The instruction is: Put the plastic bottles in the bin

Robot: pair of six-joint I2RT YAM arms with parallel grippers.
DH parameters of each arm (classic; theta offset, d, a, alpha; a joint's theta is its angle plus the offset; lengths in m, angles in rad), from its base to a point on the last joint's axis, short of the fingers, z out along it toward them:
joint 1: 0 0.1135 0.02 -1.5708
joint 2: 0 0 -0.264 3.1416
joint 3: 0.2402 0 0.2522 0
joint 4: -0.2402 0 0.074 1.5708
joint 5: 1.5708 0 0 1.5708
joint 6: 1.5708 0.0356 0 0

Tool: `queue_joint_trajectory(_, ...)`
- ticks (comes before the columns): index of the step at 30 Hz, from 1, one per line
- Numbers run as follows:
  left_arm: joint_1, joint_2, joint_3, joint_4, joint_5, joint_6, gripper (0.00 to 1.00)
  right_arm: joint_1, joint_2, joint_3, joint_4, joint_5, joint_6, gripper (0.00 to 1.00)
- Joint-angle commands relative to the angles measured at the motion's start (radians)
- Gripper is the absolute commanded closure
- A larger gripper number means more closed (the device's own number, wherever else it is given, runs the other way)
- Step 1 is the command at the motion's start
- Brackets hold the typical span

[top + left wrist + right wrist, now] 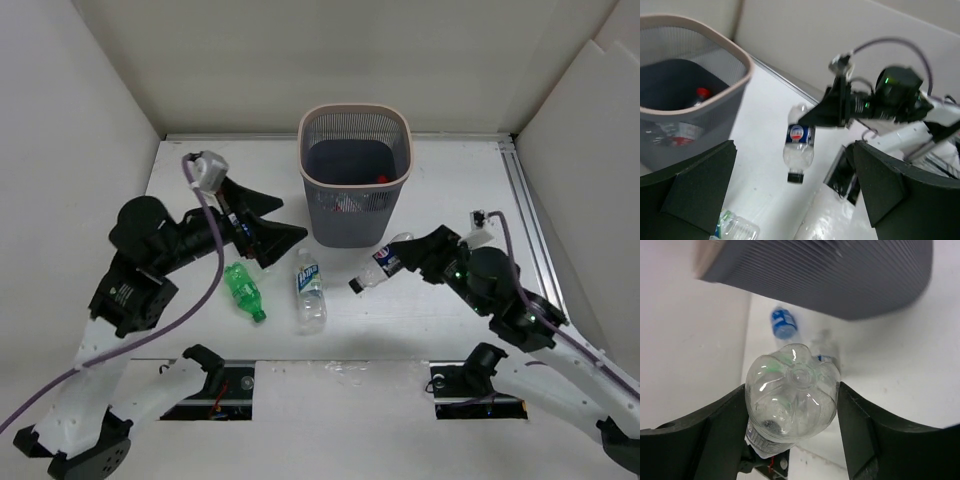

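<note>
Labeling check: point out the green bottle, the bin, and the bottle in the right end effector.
green bottle (241, 288), top view, middle of body.
bin (335, 225), top view, front mesh wall.
held bottle (800, 134), left wrist view, blue label.

Blk arms (165, 248) w/ white lower links (70, 405), purple cables (170, 325), green LED (886, 79).

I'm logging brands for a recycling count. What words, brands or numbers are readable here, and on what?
None reads clearly.
Held bottle in the right gripper: blue label, round red-white-blue mark, letters too blurred.
Clear bottle on the table: white-blue label, print too small.
Green bottle: nothing legible.
</note>
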Motion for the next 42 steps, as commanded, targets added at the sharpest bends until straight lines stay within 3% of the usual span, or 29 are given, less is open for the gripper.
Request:
queue_joint_trajectory(1,0.003,0.024,-0.056,0.180,0.282,0.004,0.00,0.017,-0.034,0.113,0.113,-0.041,-0.296,1.00)
queue_joint_trajectory(4,0.003,0.044,-0.099,0.298,0.423,-0.023,0.00,0.017,-0.049,0.178,0.212,-0.176,-0.457,1.00)
queue_joint_trajectory(9,0.003,0.066,-0.130,0.396,0.481,-0.048,0.00,0.017,0.064,0.326,0.319,-0.333,-0.554,1.00)
queue_joint_trajectory(19,0.003,0.107,-0.181,0.517,0.514,-0.120,0.00,0.028,0.231,0.452,0.503,-0.531,-0.532,1.00)
queue_joint_trajectory(29,0.003,0.165,-0.135,0.543,0.494,-0.142,0.00,0.143,0.372,0.526,0.651,-0.588,-0.532,1.00)
queue_joint_trajectory(31,0.003,0.165,-0.135,0.543,0.512,-0.142,0.12,0.143,0.405,0.555,0.651,-0.571,-0.532,1.00)
queue_joint_trajectory(34,0.003,0.165,-0.135,0.595,0.530,-0.174,0.57,0.143,0.443,0.578,0.651,-0.522,-0.543,1.00)
queue_joint_trajectory(35,0.003,0.165,-0.135,0.647,0.541,-0.187,0.67,0.143,0.454,0.595,0.651,-0.513,-0.554,1.00)
queue_joint_trajectory(36,0.003,0.165,-0.147,0.675,0.555,-0.201,0.68,0.143,0.464,0.618,0.651,-0.512,-0.554,1.00)
queue_joint_trajectory(38,0.003,0.165,-0.147,0.714,0.541,-0.221,0.79,0.143,0.484,0.641,0.636,-0.473,-0.565,0.89)
queue_joint_trajectory(39,0.003,0.165,-0.147,0.714,0.523,-0.221,0.87,0.143,0.485,0.641,0.625,-0.450,-0.565,0.70)
queue_joint_trajectory(40,0.003,0.165,-0.130,0.714,0.502,-0.211,0.89,0.143,0.454,0.641,0.611,-0.421,-0.575,0.09)
queue_joint_trajectory(41,0.003,0.176,-0.117,0.679,0.441,-0.198,0.93,0.143,0.434,0.641,0.596,-0.382,-0.589,0.00)
queue_joint_trajectory(42,0.003,0.199,-0.077,0.656,0.394,-0.165,0.93,0.143,0.410,0.630,0.576,-0.277,-0.589,0.00)
